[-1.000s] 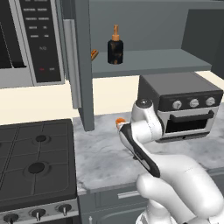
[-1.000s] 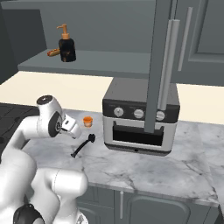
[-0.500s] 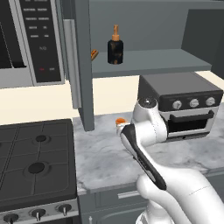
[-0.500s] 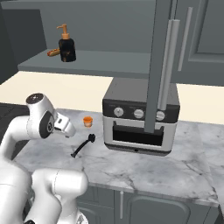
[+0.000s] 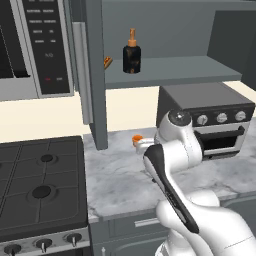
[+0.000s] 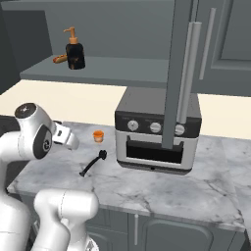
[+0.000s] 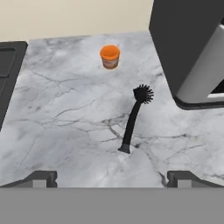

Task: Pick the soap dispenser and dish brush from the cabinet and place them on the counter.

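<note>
The soap dispenser (image 6: 74,50) stands on the open cabinet's (image 6: 112,68) shelf. The dish brush (image 7: 134,117) lies on the bench (image 7: 65,113), head toward 1 o'clock, the orange cup (image 7: 110,57) beyond. The end effector (image 7: 112,177) hovers wide open, empty.

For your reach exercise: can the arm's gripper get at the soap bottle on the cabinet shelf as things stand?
Probably yes: the soap bottle stands near the shelf's front edge, the door is swung open, and the gripper is open and empty.
</note>
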